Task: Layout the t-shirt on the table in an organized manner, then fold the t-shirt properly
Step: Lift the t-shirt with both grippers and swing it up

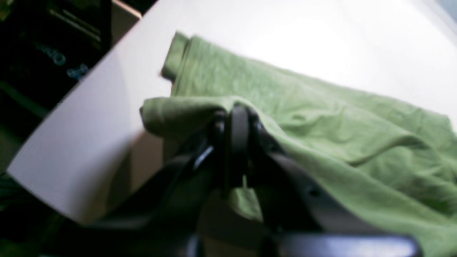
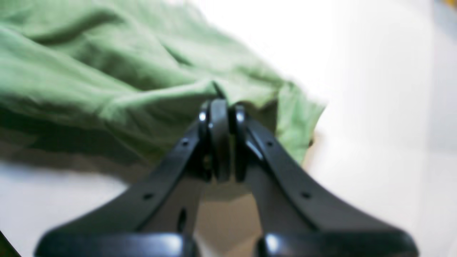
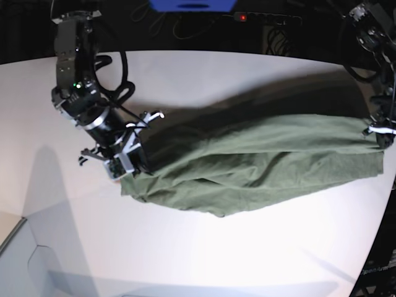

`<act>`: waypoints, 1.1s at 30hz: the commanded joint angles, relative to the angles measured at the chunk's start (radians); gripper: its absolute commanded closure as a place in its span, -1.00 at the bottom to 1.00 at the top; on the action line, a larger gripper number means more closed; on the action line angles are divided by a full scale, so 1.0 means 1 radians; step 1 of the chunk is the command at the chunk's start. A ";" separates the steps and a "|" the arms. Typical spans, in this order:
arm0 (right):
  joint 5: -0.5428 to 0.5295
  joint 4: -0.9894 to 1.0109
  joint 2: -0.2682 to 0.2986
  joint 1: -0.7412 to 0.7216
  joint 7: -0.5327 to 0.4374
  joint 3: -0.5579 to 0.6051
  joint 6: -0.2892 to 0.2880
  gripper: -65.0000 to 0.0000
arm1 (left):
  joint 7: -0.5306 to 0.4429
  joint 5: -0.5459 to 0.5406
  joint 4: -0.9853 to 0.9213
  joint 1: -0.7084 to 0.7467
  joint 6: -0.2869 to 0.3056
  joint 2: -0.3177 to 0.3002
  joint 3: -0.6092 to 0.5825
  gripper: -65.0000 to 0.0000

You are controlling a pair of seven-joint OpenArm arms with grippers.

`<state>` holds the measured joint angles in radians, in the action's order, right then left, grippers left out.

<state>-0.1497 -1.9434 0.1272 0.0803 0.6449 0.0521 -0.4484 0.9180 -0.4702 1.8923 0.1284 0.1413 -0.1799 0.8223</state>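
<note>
Clearly soft goods: the t-shirt [image 3: 260,164] is thin olive-green cotton, limp and wrinkly, strung out in a long sagging band across the table [image 3: 204,74] between the two grippers. My judgement is that it is light, with no stiffness at all; it will drape, bunch and drag on the glossy top rather than slide as one piece. Any lift from one point pulls the rest into a rope.

Right gripper [image 2: 219,107]: jaws together, clamped on a pinch of the t-shirt at its edge, with the cloth fanning away ahead and to the left of the fingertips. A loose flap hangs just right of the tips. In the base view this gripper [image 3: 127,164] sits at one end of the band, raised well above the table.

Left gripper [image 1: 237,119]: jaws together on a fold of cloth, which wraps over the tips; the body of the shirt runs off to the right and beyond. A hemmed edge lies farther ahead, near the table's border. The base view shows this gripper [image 3: 380,130] at the opposite end, close to the table's curved edge.

Where to hold: corners and hems, taken wide apart, should spread the shirt best; a mid-panel pinch would only gather it.

Writing: faint blue marks show off the table in the left wrist view, too blurred to read. No label or brand visible on the shirt.
</note>
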 commanded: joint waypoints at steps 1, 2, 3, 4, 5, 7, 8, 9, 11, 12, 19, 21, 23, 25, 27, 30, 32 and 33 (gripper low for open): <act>-0.006 -0.021 0.005 -0.032 -0.027 -0.025 -0.002 1.00 | -0.037 -0.014 0.031 -0.045 0.001 -0.025 0.001 0.99; -0.006 -0.021 0.005 -0.050 -0.027 -0.048 -0.002 1.00 | -0.035 -0.014 0.031 -0.072 0.001 -0.028 -0.002 0.99; -0.006 -0.017 0.004 -0.078 -0.026 -0.070 -0.002 1.00 | -0.033 -0.014 0.031 -0.102 0.001 -0.031 -0.002 0.99; -0.006 -0.014 0.004 -0.109 -0.017 -0.088 -0.002 1.00 | -0.029 -0.014 0.031 -0.143 0.001 -0.036 -0.004 0.99; -0.006 -0.009 0.004 -0.146 0.014 -0.108 -0.002 1.00 | -0.024 -0.014 0.029 -0.187 0.001 -0.048 -0.013 0.99; -0.006 0.019 0.005 -0.245 0.086 -0.142 -0.002 1.00 | -0.024 -0.006 0.017 -0.261 0.001 -0.073 -0.068 0.99; -0.006 0.048 0.007 -0.304 0.117 -0.151 -0.003 1.00 | -0.026 -0.006 0.005 -0.304 -0.002 -0.089 -0.114 0.99; -0.006 0.088 0.015 -0.363 0.143 -0.157 -0.003 1.00 | -0.026 -0.006 -0.012 -0.345 -0.007 -0.105 -0.165 0.99; -0.006 0.180 0.055 -0.488 0.160 -0.153 -0.003 1.00 | -0.033 -0.005 -0.060 -0.433 -0.012 -0.122 -0.257 0.99; -0.006 0.240 0.070 -0.546 0.157 -0.153 -0.005 1.00 | -0.035 -0.005 -0.090 -0.488 -0.012 -0.123 -0.300 0.99; -0.006 0.758 0.187 -1.046 0.089 -0.150 -0.017 1.00 | -0.047 -0.005 -0.517 -0.950 -0.012 -0.096 -0.532 0.99; -0.006 0.862 0.214 -1.169 0.054 -0.143 -0.040 1.00 | -0.089 -0.005 -0.630 -1.051 -0.012 -0.074 -0.573 0.99; -0.001 0.942 0.239 -1.281 0.023 -0.099 -0.045 1.00 | -0.142 -0.005 -0.721 -1.133 -0.012 -0.053 -0.610 0.99; 0.008 1.010 0.259 -1.376 -0.015 -0.036 -0.045 1.00 | -0.204 -0.005 -0.802 -1.215 -0.012 -0.033 -0.650 0.99; 0.008 1.037 0.274 -1.386 -0.035 -0.007 -0.045 1.00 | -0.234 -0.005 -0.847 -1.265 -0.012 -0.007 -0.676 0.99; 0.009 1.017 0.288 -1.386 -0.032 -0.005 -0.045 1.00 | -0.239 -0.012 -0.851 -1.294 -0.012 0.013 -0.676 0.99; 0.009 0.974 0.315 -1.386 -0.013 -0.005 -0.045 1.00 | -0.238 -0.014 -0.851 -1.295 -0.012 0.016 -0.676 0.99; 0.008 0.951 0.325 -1.386 0.014 -0.008 -0.045 1.00 | -0.236 -0.014 -0.851 -1.292 -0.012 0.024 -0.676 0.99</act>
<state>-0.1341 -0.9604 0.4358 -1.2400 0.7204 0.0544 -0.4984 0.7086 -0.4751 1.0271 -1.1210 0.1268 -0.1574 0.1444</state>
